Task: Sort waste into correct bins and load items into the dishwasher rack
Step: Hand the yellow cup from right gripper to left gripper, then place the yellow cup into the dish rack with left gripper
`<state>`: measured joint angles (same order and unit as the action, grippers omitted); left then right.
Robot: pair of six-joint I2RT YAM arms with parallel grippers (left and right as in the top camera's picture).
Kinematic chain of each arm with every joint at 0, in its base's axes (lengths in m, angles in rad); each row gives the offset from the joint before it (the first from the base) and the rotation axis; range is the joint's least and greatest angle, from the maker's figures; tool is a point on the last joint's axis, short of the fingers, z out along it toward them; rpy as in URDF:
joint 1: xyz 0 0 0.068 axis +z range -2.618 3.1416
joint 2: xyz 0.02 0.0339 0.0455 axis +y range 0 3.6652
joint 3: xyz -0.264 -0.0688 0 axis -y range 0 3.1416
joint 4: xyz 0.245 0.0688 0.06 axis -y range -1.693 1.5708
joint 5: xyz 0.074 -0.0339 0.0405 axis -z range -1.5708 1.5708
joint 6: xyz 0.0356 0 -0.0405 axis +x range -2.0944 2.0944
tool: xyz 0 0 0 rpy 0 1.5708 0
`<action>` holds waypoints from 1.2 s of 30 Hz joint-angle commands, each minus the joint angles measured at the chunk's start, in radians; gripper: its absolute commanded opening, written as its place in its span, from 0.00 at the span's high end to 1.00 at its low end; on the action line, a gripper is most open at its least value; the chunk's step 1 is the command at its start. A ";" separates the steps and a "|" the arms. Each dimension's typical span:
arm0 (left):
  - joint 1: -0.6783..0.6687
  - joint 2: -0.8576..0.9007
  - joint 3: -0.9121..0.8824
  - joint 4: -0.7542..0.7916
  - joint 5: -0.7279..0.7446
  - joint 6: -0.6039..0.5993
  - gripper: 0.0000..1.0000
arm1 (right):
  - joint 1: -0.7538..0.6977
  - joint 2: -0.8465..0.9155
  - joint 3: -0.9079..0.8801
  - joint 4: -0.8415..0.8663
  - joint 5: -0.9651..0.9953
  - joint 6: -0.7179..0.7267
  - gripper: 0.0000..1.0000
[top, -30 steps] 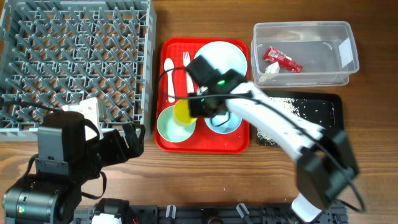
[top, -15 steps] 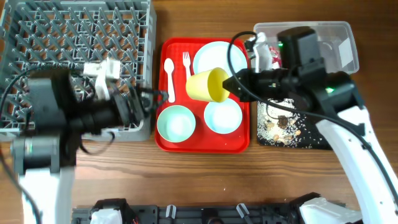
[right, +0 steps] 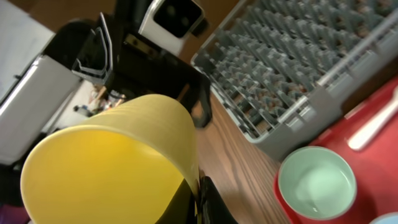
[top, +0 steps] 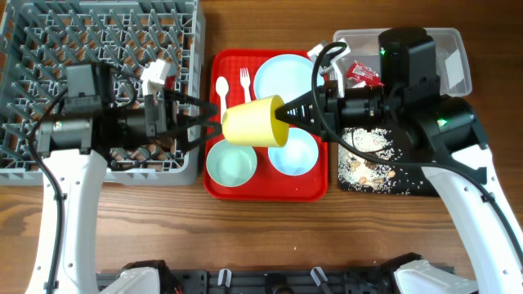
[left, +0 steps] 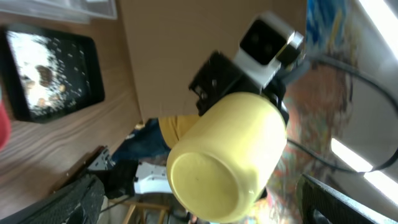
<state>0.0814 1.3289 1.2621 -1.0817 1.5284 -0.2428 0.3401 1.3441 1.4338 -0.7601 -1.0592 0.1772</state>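
A small yellow cup (top: 252, 122) hangs on its side above the red serving tray's left part. My right gripper (top: 283, 113) is shut on its rim, one finger inside and one outside (right: 199, 198). My left gripper (top: 212, 119) stands open just left of the cup's base, its fingers (left: 74, 200) pointing at the cup (left: 224, 155) and apart from it. The pale bowl (top: 231, 162), saucer (top: 296, 153), plate (top: 282, 72), white spoon (top: 223, 94) and fork (top: 243, 79) lie on the tray. The grey dishwasher rack (top: 49, 49) stands at the far left.
The red serving tray (top: 214, 189) sits mid-table. At the back right, a clear tub (top: 445, 45) holds a red wrapper (top: 364, 74) and a white scrap. The black tray (top: 425, 184) in front of it holds rice grains and brown bits. Bare wood runs along the front.
My right gripper carried the yellow cup higher. My left arm swung right from the rack, so its open fingers now point at the cup's base.
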 commanded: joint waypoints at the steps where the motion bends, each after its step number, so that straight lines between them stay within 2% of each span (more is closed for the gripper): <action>1: -0.064 -0.069 0.008 0.002 0.049 0.084 0.00 | 0.034 -0.017 0.008 0.040 -0.093 -0.011 0.96; 10: -0.097 -0.159 0.008 0.023 0.049 0.079 0.00 | 0.120 -0.007 0.008 0.064 0.011 0.035 0.96; 13: -0.097 -0.187 0.008 0.023 0.049 0.079 0.07 | 0.128 -0.007 0.008 0.064 0.027 0.036 0.96; 18: -0.097 -0.220 0.008 0.023 0.049 0.079 0.25 | 0.128 -0.007 0.008 0.068 0.066 0.062 0.96; 24: -0.097 -0.237 0.008 0.023 0.049 0.079 0.27 | 0.128 -0.007 0.008 0.067 0.065 0.070 0.96; 25: -0.097 -0.237 0.008 0.023 0.049 0.079 0.32 | 0.128 -0.007 0.008 0.067 0.065 0.071 0.96; 27: -0.097 -0.237 0.008 0.023 0.049 0.079 0.33 | 0.128 -0.007 0.008 0.067 0.065 0.070 0.96; 28: -0.097 -0.237 0.008 0.023 0.049 0.079 0.34 | 0.128 -0.007 0.008 0.067 0.065 0.070 0.92; 29: -0.097 -0.237 0.008 0.023 0.049 0.079 0.35 | 0.128 -0.007 0.008 0.067 0.065 0.069 0.76; 30: -0.097 -0.237 0.008 0.023 0.040 0.079 0.36 | 0.128 -0.007 0.008 0.067 0.069 0.067 0.57; 31: -0.097 -0.237 0.008 0.023 0.024 0.079 0.37 | 0.128 -0.007 0.008 0.063 0.087 0.066 0.49; 34: -0.097 -0.237 0.008 0.022 -0.050 0.079 0.39 | 0.122 -0.014 0.008 0.049 0.186 0.073 0.48; 36: -0.097 -0.237 0.008 0.022 -0.056 0.079 0.37 | 0.121 -0.023 0.008 0.056 0.184 0.073 0.48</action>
<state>-0.0124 1.1030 1.2617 -1.0611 1.5005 -0.1764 0.4686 1.3376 1.4345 -0.7090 -0.9493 0.2489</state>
